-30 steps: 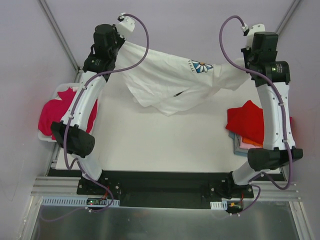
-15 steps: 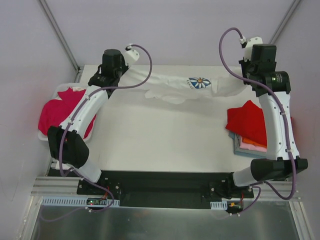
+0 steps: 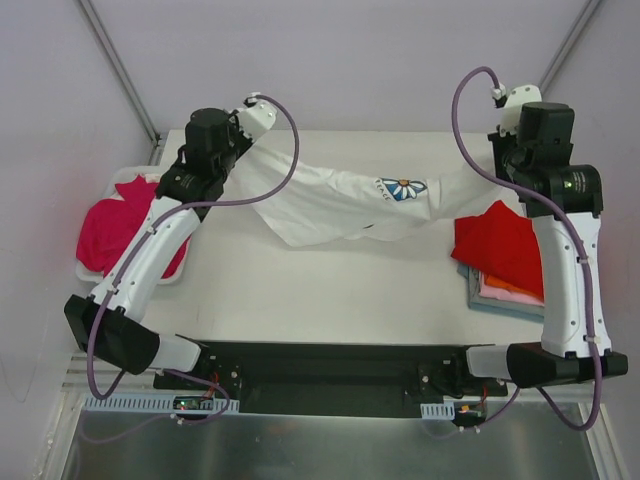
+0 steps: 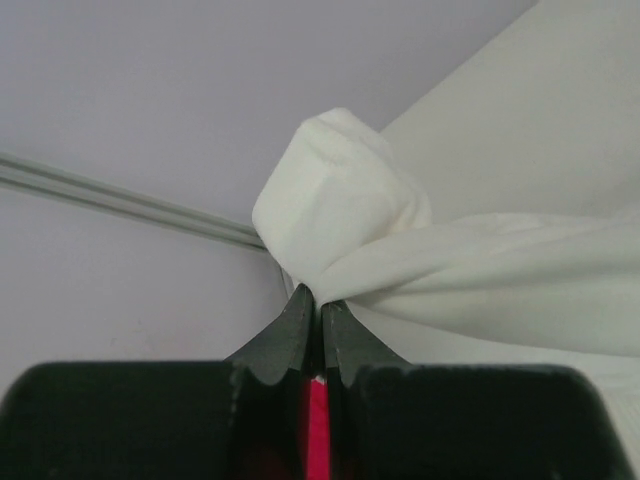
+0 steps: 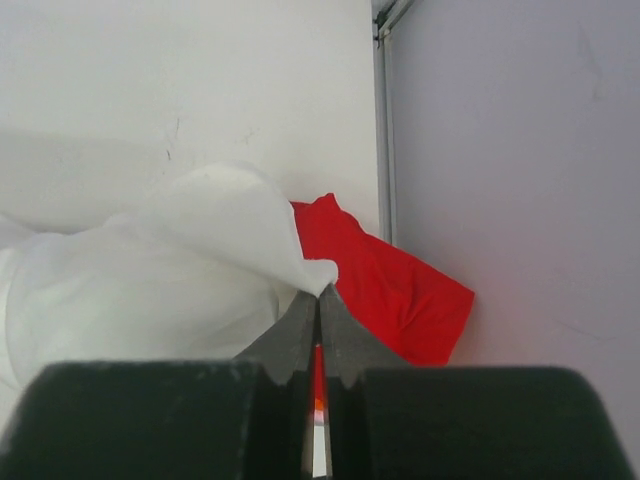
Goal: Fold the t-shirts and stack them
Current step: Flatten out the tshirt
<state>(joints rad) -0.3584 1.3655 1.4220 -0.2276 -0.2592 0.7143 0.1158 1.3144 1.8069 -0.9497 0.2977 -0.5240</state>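
A white t-shirt (image 3: pixel 330 200) with a blue daisy print (image 3: pixel 405 188) hangs stretched between my two grippers over the far half of the table. My left gripper (image 4: pixel 312 292) is shut on a bunched white corner (image 4: pixel 345 200) at the far left. At the far right, my right gripper (image 5: pixel 318 292) is shut on the shirt's other white edge (image 5: pixel 200 260). A folded stack with a red t-shirt (image 3: pixel 495 245) on top lies at the right; pink, orange and light-blue layers (image 3: pixel 505 292) show beneath it. The red tee (image 5: pixel 385 285) also shows under the right gripper.
A white bin (image 3: pixel 128 176) at the left edge holds magenta and red shirts (image 3: pixel 110 225). Purple walls close in the back and sides. The white table (image 3: pixel 320 290) runs to the black base rail (image 3: pixel 320 365) at the near edge.
Both grippers keep their hold on the white shirt. It hung loose, was pulled taut and far back half a second ago, and now sags lower and nearer over the table again.
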